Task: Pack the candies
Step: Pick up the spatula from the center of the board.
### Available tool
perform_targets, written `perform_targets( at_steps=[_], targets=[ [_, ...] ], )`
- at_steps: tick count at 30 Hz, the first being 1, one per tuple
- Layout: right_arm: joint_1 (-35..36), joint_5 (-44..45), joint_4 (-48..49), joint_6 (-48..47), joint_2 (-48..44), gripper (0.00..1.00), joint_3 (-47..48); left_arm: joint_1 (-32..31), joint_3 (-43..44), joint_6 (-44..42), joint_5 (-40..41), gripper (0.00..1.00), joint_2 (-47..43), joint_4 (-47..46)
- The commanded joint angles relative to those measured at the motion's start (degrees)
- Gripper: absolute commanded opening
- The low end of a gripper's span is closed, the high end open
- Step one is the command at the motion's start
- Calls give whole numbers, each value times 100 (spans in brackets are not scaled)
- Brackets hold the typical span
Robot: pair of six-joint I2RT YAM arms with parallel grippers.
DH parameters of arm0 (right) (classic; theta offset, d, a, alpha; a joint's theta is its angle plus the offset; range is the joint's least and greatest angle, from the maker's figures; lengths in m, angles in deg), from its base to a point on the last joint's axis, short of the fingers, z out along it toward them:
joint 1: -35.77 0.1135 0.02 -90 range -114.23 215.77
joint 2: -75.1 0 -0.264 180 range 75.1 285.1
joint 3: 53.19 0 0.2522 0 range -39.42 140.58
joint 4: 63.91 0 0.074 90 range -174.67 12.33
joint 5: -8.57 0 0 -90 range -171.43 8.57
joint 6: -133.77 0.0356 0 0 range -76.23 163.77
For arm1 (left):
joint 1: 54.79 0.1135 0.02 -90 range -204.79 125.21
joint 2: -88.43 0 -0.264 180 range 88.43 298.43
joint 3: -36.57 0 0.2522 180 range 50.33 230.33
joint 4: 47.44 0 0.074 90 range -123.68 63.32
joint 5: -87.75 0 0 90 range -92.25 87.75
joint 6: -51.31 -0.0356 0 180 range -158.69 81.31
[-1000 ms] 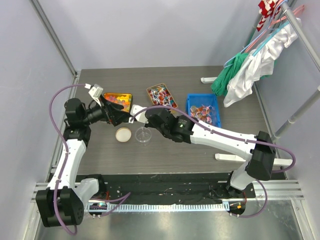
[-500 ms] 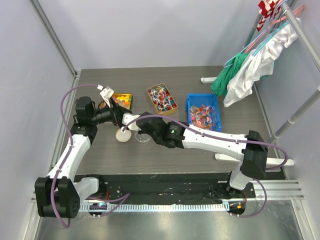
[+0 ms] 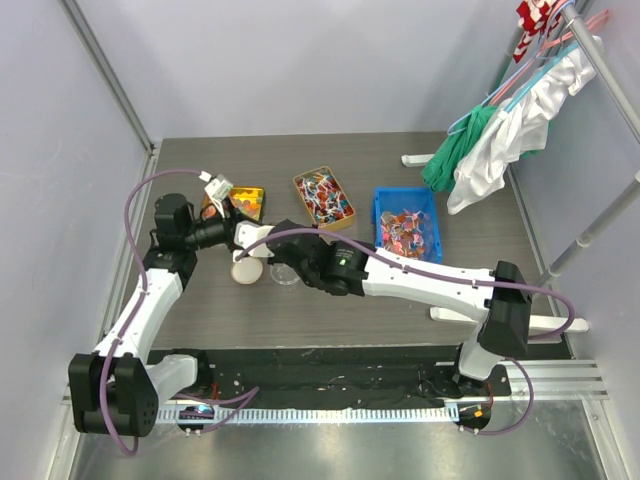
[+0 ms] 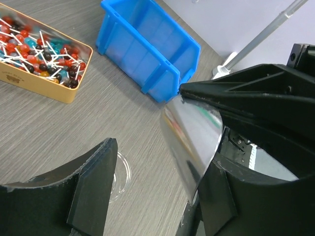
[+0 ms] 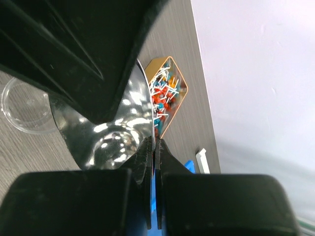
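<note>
Pinching the silver bowl by its rim between closed fingers, the right gripper holds it upright at frame centre. The left gripper, jaws wide, brackets its edge. The candies lie upper left in their tin.

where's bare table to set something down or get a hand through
Bare: the back strip of the table behind the orange tin and lollipop tin; the near strip between the clear cup and the black mat. Crowded: around the cream lid, where left arm and right arm meet at the silver bowl.
</note>
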Motion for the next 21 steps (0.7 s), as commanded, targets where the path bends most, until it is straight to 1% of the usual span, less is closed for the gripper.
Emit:
perform_targets(
  at_steps=[1,4,7,8,10,11,13,14,17,20,21],
  targets=[
    [128,151,231,-116,224,1,360,-47,105,-121,28,65,-14,-14],
    [180,177,239,-108,365,1,483,-47,105,-130,37,62,-32,-14],
    [215,186,248,-108,453,1,598,-56,105,-139,46,49,-49,3],
    [216,212,248,-108,497,1,615,-47,105,-139,46,40,-49,12],
    [233,265,283,-116,533,1,677,-47,105,-130,37,29,-49,12],
    [233,274,301,-134,541,1,686,-56,105,-130,46,19,-58,4],
    [224,292,354,-169,550,1,686,-56,96,-139,46,9,-58,12],
    [233,292,371,-204,550,1,686,-56,96,-130,55,1,-76,21],
    [224,344,406,-222,577,2,703,-56,96,-139,63,1,-76,21],
    [224,310,398,-231,515,20,660,-65,87,-157,72,0,-111,38],
    [233,283,337,-231,480,33,625,-56,87,-191,98,0,-120,47]
  ],
)
